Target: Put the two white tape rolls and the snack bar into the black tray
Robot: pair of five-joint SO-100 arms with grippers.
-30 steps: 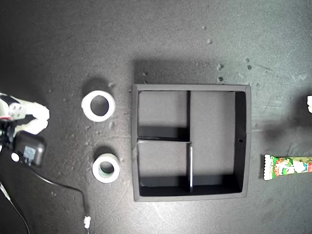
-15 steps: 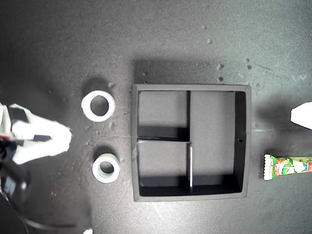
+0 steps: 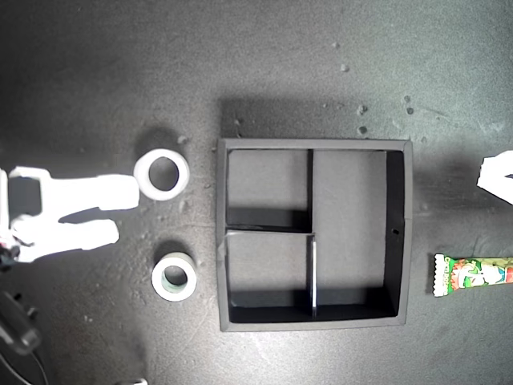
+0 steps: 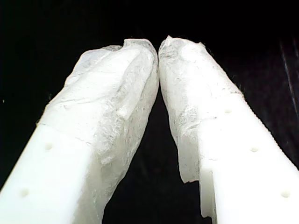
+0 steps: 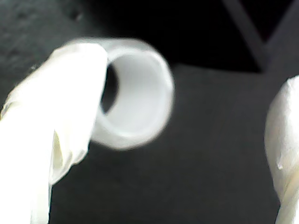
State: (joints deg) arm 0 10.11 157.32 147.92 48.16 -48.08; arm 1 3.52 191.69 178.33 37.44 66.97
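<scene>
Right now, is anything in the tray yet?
Empty: all three compartments of the tray show bare floor. Both tape rolls and the snack bar lie outside it.

- My second gripper [image 3: 120,212] sits at the exterior view's left with its jaws spread. One finger tip is just beside the plain white tape roll [image 3: 162,174], which partly blocks that side.
- The roll with the greyish-green inner rim [image 3: 175,277] lies apart from it, with bare mat between the two rolls.
- Both rolls lie near the black tray [image 3: 404,241], and a narrow strip of mat runs between them and its wall.
- The tray's three compartments are unoccupied; only the inner dividers [image 3: 310,188] break up the floor.
- The snack bar [image 3: 473,274] lies just beside the tray at the exterior view's right, with bare mat above and below it.
</scene>
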